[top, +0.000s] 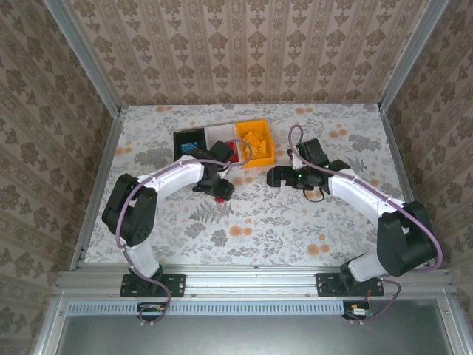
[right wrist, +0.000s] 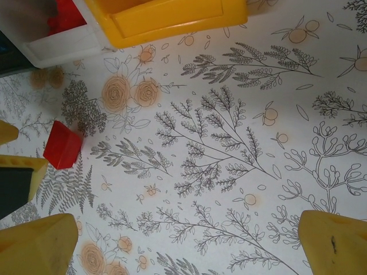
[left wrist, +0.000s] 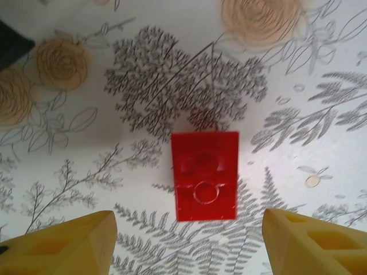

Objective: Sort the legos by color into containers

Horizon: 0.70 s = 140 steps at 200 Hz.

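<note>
Between the left fingers (left wrist: pixel 69 243), as the left wrist camera shows them, a red lego (left wrist: pixel 205 175) lies flat on the flowered counter (left wrist: pixel 298 86). The two yellow tips stand spread to either side of it and touch nothing, so these fingers are released. From the right wrist, the same brick sits just beside those tips and clear of them.

The right fingers (right wrist: pixel 40 246) are spread wide too, with bare counter between them and nothing grasped.

Farther out, the top view shows the left arm bent in toward the middle of the counter, its end just in front of the containers. The right arm reaches in from the other side, and its end is near the orange bin's front corner.

The three bins stand joined in a row toward the far side: the black bin (top: pixel 178 140) on the left, the white bin (top: pixel 220 129) in the middle and the orange bin (top: pixel 269 148) on the right. Blue legos (top: pixel 190 146) lie in the black one, though they seem too small to count. Red legos (top: pixel 234 151) lie in the white one and orange legos (top: pixel 253 139) in the orange one.
</note>
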Motion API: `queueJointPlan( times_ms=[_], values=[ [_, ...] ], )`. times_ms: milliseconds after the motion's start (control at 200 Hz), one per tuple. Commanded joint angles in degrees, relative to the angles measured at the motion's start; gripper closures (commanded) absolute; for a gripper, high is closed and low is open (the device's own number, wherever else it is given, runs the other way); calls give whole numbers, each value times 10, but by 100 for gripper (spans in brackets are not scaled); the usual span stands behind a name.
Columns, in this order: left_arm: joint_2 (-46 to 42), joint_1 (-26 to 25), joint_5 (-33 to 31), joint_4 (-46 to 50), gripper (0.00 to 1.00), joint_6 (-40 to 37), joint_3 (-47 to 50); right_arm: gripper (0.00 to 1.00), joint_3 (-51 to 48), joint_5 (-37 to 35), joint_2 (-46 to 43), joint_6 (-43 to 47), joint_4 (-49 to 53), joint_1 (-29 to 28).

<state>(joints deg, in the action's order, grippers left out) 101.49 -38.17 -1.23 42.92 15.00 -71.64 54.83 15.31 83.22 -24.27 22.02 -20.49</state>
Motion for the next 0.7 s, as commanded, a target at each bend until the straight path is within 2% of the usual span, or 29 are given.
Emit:
queueJointPlan(
  times_ms=[0,330,615,695],
  values=[
    [9,-1,12,-31,31,15,4,0,-13,5,-13,-7,-8,4],
    [66,-7,20,-42,37,25,-6,0,-14,2,-16,-8,-5,5],
    [79,-9,19,-24,76,28,-18,0,-18,-8,-19,-6,-9,5],
    [72,-9,15,-12,79,25,-34,0,-17,-17,-26,-2,-4,7]
  ],
)
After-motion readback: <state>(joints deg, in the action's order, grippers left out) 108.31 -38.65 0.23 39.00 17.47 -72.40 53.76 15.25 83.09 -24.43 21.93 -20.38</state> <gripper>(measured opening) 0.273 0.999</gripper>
